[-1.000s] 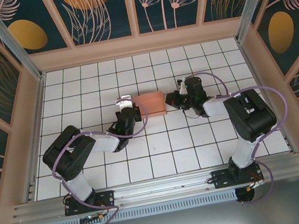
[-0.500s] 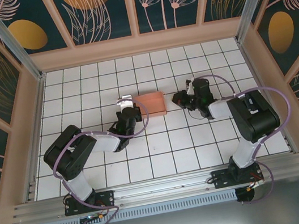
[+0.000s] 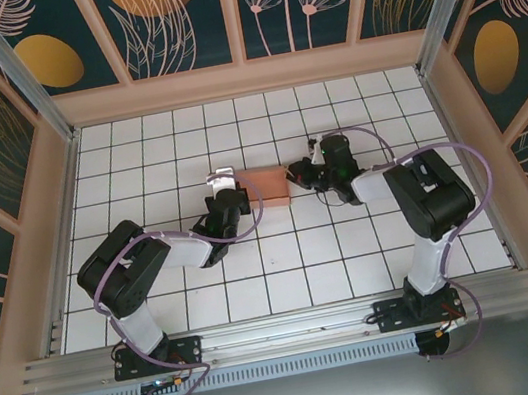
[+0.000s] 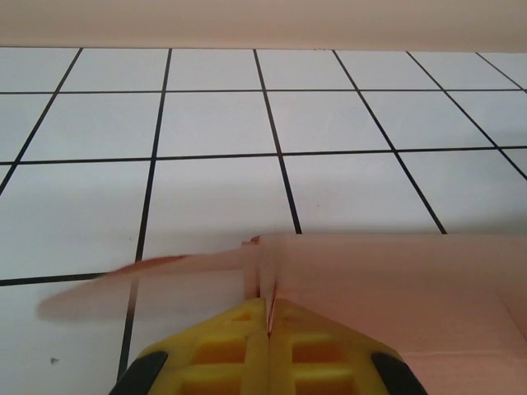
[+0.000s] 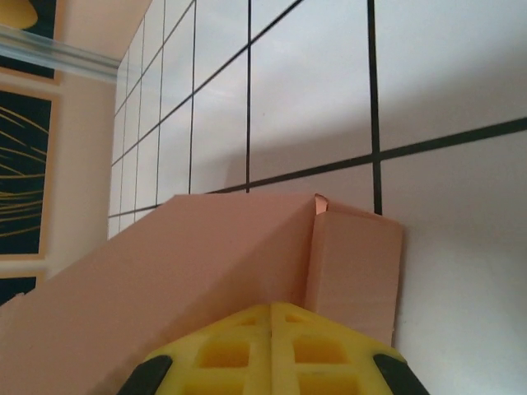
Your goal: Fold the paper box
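Workspace: white surface (image 3: pixel 285 265) with a black grid, enclosed by salmon-framed panels (image 3: pixel 178 19) printed with dark botanical patterns.

Item under inspection: the paper box (image 3: pixel 264 185), salmon-pink cardboard. It lies near the middle of the surface, somewhat toward the far side, directly between the two hands. In the overhead view it reads as a small rectangular folded form.

Left hand (image 3: pixel 235 190): positioned at the left edge of the box, in contact with it. In the left wrist view the yellow fingers (image 4: pixel 222 350) are clenched, with only a hairline seam between them. A thin cardboard wall of the box (image 4: pixel 395 280), seen edge-on and blurred, runs straight down into that seam, so the hand is grasping the box by this wall. A further flap extends to the left, low over the surface.

Right hand (image 3: pixel 293 174): positioned at the right edge of the box. In the right wrist view its yellow fingers (image 5: pixel 222 350) are clenched flat together with nothing visible between them, and their tips sit against the box (image 5: pixel 206 263). A broad sloping panel meets a narrower side flap just ahead of the tips. The flap's corner stands slightly proud — not flush with the panel.

Purple cables (image 3: pixel 461 159) loop along both arms.
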Robot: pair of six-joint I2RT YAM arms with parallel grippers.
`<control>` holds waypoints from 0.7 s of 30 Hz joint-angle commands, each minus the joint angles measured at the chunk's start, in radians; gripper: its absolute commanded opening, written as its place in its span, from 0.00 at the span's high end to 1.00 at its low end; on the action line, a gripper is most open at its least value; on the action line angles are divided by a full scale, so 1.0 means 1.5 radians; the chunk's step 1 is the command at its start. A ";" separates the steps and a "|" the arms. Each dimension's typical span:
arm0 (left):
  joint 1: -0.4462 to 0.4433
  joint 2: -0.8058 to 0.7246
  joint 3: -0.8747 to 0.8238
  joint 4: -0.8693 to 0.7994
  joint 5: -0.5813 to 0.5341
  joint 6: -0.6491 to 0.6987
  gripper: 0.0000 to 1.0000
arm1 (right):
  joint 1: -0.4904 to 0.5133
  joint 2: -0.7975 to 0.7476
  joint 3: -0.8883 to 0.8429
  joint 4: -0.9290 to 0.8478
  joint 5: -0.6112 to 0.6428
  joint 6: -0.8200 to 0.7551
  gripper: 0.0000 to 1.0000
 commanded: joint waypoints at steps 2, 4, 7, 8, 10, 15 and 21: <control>-0.004 0.017 0.004 -0.039 0.002 0.014 1.00 | 0.023 0.007 0.023 0.012 -0.015 0.002 1.00; -0.003 0.019 0.005 -0.038 0.004 0.013 1.00 | 0.024 0.009 0.021 0.017 -0.016 0.005 1.00; -0.004 0.022 0.004 -0.038 0.001 0.015 1.00 | 0.020 0.000 0.010 0.018 -0.007 0.006 1.00; -0.004 0.022 0.003 -0.037 -0.003 0.015 1.00 | 0.017 -0.010 0.001 0.017 0.005 0.005 1.00; -0.003 0.019 -0.002 -0.037 -0.008 0.015 1.00 | 0.008 -0.041 -0.022 0.000 0.044 -0.004 1.00; -0.004 0.023 -0.013 -0.026 -0.015 0.016 1.00 | -0.016 -0.159 -0.088 -0.049 0.187 -0.034 0.99; -0.004 0.031 -0.016 -0.013 -0.008 0.019 1.00 | 0.014 -0.260 -0.071 -0.095 0.316 -0.104 0.85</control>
